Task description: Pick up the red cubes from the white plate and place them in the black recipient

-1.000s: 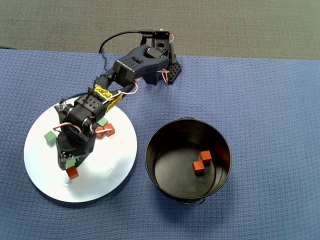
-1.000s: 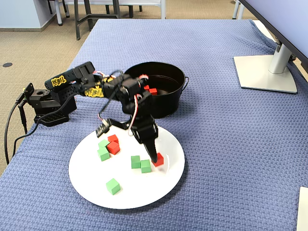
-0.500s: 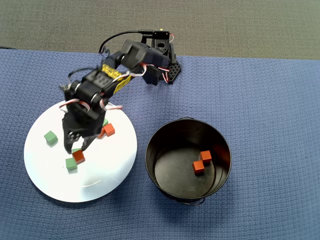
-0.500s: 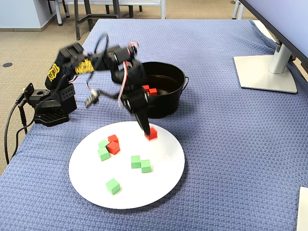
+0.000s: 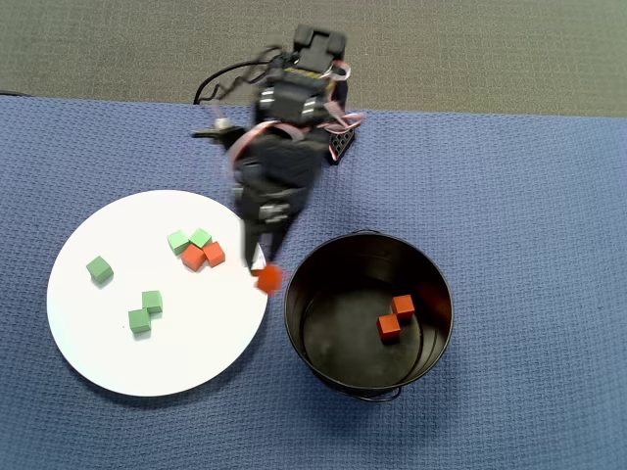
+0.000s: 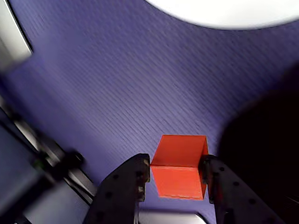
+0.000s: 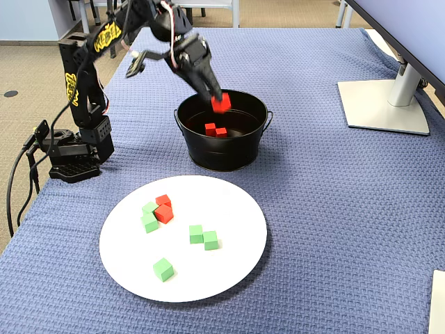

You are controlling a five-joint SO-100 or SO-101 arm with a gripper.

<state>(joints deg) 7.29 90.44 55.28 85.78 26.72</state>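
Red cube (image 6: 180, 165) clamped in end effector (image 6: 175, 175), near black recipient (image 7: 229, 149)

Readable text: none.
Arm (image 7: 87, 66): yellow stickers with black marks on two links, too small and blurred to read.
Cubes, plate, pot: no markings seen.
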